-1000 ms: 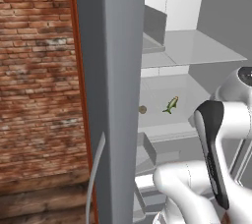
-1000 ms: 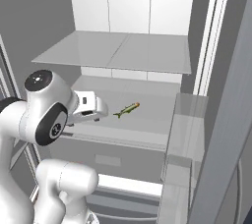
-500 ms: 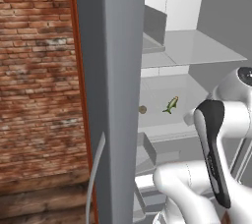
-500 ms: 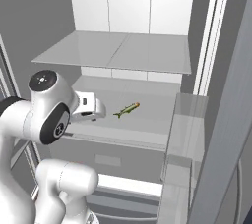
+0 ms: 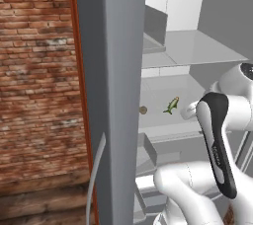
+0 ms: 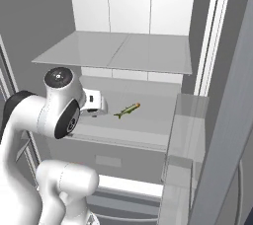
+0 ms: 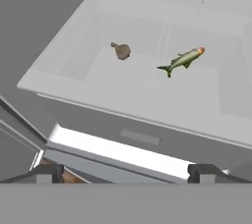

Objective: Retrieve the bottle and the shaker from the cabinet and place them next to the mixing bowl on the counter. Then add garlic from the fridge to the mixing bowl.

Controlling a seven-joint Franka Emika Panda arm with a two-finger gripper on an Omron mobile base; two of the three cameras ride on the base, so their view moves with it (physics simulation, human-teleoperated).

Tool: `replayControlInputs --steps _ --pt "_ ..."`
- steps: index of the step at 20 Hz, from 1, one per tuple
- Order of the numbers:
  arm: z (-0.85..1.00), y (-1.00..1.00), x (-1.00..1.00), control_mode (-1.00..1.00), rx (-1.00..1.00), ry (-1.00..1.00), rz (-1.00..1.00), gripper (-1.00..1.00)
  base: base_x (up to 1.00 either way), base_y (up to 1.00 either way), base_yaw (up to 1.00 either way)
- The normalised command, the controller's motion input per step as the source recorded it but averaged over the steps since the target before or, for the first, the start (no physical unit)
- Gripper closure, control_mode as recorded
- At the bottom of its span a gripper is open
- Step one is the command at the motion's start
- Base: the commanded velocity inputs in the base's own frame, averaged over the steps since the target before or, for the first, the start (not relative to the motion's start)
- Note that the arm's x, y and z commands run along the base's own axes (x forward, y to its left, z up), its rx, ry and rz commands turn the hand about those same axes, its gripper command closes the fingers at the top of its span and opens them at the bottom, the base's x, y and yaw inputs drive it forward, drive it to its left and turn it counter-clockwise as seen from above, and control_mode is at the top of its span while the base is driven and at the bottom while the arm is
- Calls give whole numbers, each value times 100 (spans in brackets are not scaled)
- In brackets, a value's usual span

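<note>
Fridge shelf (image 7: pixel 123 95): garlic (image 7: pixel 121 50), fish (image 7: pixel 181 60)

Arm shifts slightly at the open fridge

Against the fridge (image 6: pixel 197 135) shelf, the arm's white wrist (image 6: pixel 94 102) has crept a little toward the green fish (image 6: pixel 126 111), and the round elbow joint (image 6: pixel 59 78) has moved a touch the same way; in the left base view the forearm (image 5: pixel 217 140) sits marginally higher.
</note>
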Motion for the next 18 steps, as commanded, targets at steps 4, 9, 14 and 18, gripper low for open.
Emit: replayControlInputs --steps 4,9,14,18 --pt "-15 34 29 -100 0 0 6 -100 0 0 0" --pt "-24 36 30 -100 0 0 7 -100 0 0 0" --pt "-29 21 34 -100 0 0 6 -100 0 0 0" --pt "-20 4 38 -100 0 0 5 -100 0 0 0"
